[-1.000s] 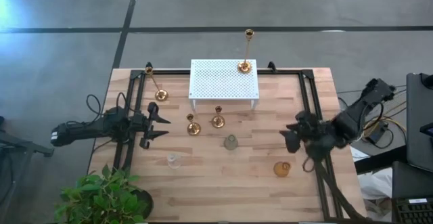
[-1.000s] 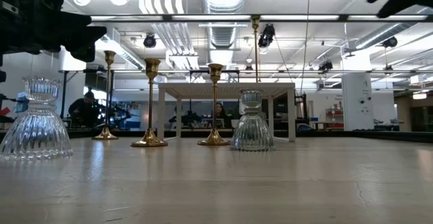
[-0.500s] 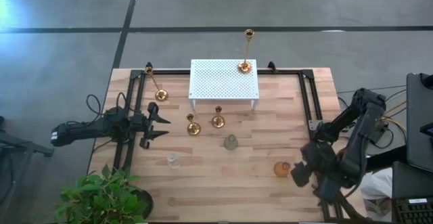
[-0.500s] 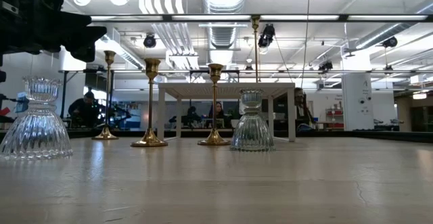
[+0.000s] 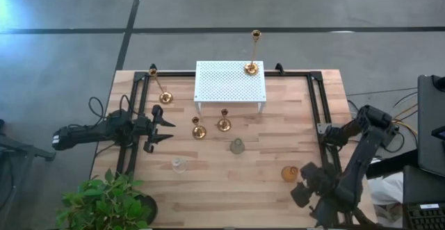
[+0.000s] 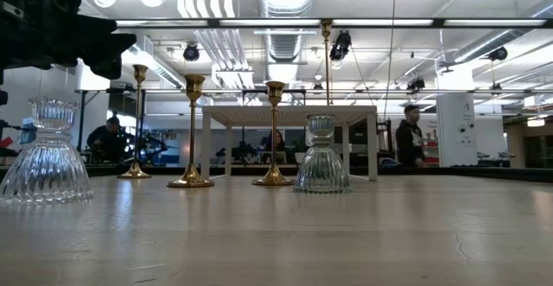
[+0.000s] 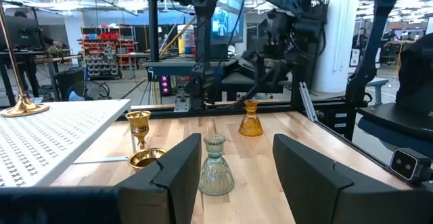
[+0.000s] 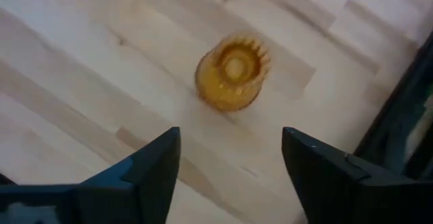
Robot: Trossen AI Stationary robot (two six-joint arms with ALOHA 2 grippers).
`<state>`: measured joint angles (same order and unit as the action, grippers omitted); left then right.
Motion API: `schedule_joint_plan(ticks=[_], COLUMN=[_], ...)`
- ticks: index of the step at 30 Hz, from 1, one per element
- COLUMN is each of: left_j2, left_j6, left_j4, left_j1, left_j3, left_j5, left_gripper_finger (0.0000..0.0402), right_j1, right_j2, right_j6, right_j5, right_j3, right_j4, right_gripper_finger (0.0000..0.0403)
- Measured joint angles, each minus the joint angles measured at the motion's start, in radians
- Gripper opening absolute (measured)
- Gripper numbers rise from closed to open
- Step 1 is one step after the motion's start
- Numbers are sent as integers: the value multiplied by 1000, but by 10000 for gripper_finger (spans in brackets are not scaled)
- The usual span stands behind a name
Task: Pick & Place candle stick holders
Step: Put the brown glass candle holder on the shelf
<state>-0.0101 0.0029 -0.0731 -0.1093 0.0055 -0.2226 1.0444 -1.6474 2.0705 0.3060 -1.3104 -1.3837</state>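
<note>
The amber glass holder [image 5: 289,173] stands on the table near the right front; it shows from above in the right wrist view [image 8: 233,72]. My right gripper [image 5: 300,182] is open just beside it, toward the near right edge, and touches nothing [image 8: 230,170]. My left gripper [image 5: 165,127] waits open at the table's left [image 7: 233,176]. The grey-green glass holder [image 5: 237,146], the clear one [image 5: 179,164] and two short brass holders [image 5: 199,131] [image 5: 223,124] stand mid-table. One tall brass stick [image 5: 165,98] stands at the far left, another [image 5: 252,67] on the white stand [image 5: 230,84].
Black frame rails [image 5: 316,98] run along the table's left and right sides. A potted plant [image 5: 104,202] sits at the near left corner. A person [image 6: 413,135] is in the room behind the table. Bare wood lies along the near edge [image 5: 229,195].
My right gripper has swung from mid-right of the table toward the near edge and tipped down, ending next to the amber glass holder. The holders have not moved.
</note>
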Motion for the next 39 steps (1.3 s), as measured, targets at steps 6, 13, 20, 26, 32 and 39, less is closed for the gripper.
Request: schedule_joint_plan(ticks=[6,13,20,26,32,39], left_j2=[0,0,0,0,0,0], left_j6=[0,0,0,0,0,0], left_j4=[0,1,2,3,6,6], left_j1=[0,0,0,1,1,1], left_j3=[0,0,0,0,0,0], left_j5=[0,0,0,0,0,0], left_gripper_finger=[190,190,190,190,190,190], right_j1=[12,28,13,-23,-57,-99], right_j2=[-128,-263,-336,-366,-381,-383], right_j6=[29,78,90,92,95,100], right_j5=[19,33,79,141,175,193], right_j3=[-1,-2,-2,3,26,43], right_j4=[28,77,91,91,92,93], right_gripper_finger=[297,286,267,258,260,247])
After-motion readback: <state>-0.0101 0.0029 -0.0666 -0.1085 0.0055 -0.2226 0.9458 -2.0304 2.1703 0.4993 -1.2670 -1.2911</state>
